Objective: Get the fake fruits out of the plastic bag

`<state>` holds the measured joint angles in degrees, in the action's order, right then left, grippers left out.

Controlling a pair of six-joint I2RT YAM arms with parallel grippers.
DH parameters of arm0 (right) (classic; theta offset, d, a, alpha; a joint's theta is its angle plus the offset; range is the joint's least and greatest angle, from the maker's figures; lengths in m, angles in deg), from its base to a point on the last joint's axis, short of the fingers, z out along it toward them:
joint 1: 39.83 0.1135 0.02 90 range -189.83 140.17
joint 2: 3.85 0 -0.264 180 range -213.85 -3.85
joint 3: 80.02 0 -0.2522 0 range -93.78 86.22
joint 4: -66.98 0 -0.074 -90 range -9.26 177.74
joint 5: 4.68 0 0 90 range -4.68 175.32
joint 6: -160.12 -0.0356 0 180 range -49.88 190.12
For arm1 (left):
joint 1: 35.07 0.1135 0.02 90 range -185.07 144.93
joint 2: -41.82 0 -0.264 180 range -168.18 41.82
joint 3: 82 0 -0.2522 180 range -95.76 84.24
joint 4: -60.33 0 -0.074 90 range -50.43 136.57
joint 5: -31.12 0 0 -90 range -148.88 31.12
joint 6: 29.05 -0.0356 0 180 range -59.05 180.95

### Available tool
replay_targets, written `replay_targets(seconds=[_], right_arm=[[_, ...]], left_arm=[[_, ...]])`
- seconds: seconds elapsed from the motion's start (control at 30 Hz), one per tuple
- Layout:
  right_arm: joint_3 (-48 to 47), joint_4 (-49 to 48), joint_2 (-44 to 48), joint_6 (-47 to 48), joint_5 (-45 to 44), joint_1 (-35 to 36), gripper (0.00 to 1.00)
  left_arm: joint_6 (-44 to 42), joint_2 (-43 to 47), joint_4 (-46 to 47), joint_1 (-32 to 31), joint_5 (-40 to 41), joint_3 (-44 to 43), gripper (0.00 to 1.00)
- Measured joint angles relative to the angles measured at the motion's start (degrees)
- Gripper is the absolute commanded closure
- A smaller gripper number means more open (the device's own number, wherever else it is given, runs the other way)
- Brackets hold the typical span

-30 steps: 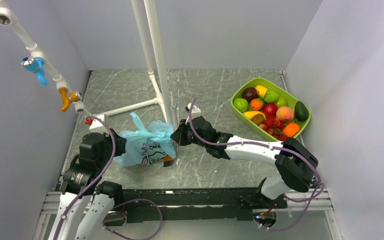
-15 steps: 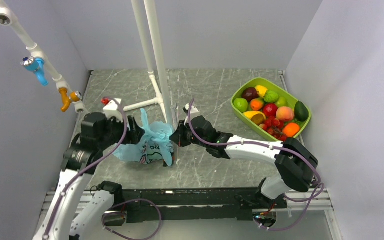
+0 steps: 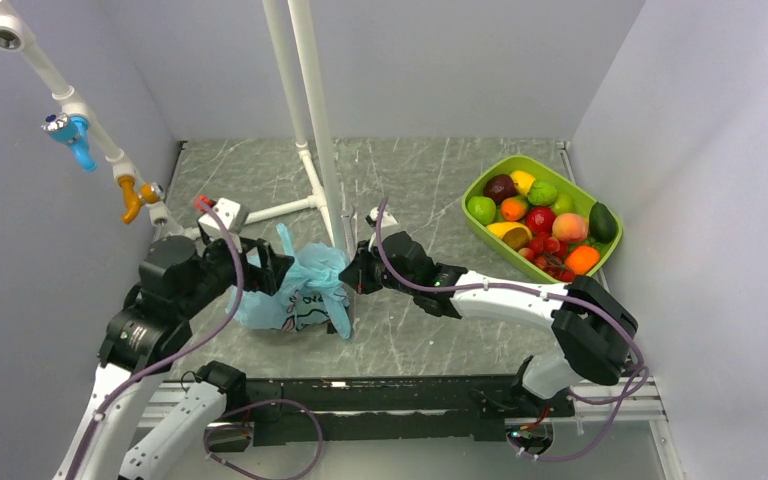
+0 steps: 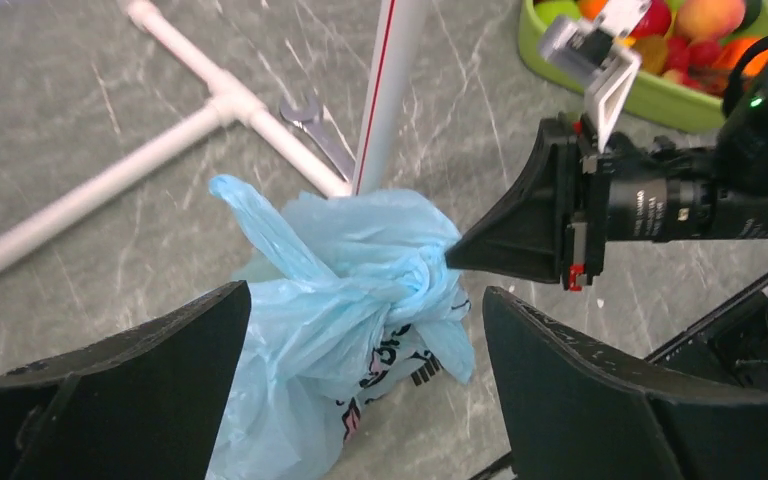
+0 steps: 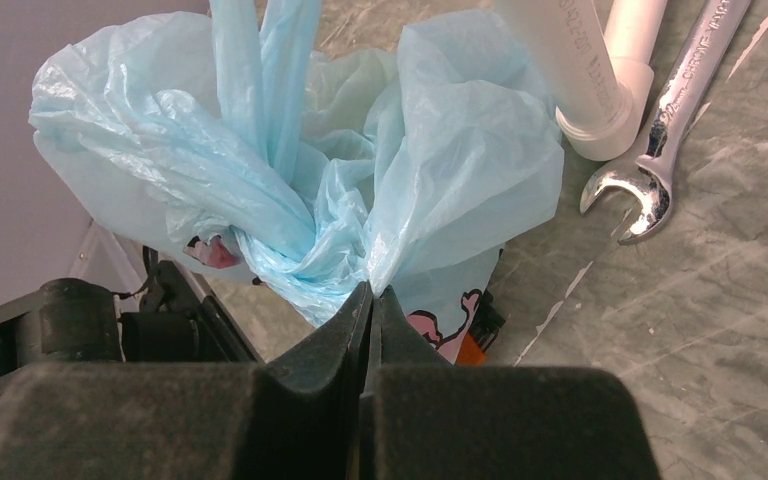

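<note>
Evidently we are partway through the task. The right pincer (image 5: 372, 290) is pressed together on the gathered neck of the plastic bag (image 3: 295, 292). The bag sits on the tabletop (image 3: 440, 180) at the foot of the white pipe stand (image 3: 320, 150). Our left pincer (image 4: 365, 295) hangs with its fingers wide apart well above the bag, gripping nothing. Next, we judge, it should close on a loose handle or fold opposite that grip and draw the mouth open. What the bag holds is hidden (the film is opaque). The lime-green tray (image 4: 675, 103), well apart to the right, holds a heap of fake fruits (image 3: 540, 220).
</note>
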<state>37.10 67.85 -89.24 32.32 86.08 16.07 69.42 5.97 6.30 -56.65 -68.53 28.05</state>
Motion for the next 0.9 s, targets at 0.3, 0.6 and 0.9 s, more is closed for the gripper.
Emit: replay_targets(seconds=[0.3,0.6,0.9], right_arm=[[0.0,0.5,0.4,0.3,0.0,0.0,1.00],[-0.1,1.9,1.5,0.7,0.0,0.0,1.00],[-1.8,3.7,1.4,1.6,-0.2,0.0,1.00]], left_arm=[[-4.6,-7.2,1.4,-0.1,-5.6,-1.7,0.14],[-10.6,-13.2,0.9,-2.7,-9.1,7.1,0.26],[-10.8,-8.8,4.5,-3.7,-10.6,13.8,0.67]])
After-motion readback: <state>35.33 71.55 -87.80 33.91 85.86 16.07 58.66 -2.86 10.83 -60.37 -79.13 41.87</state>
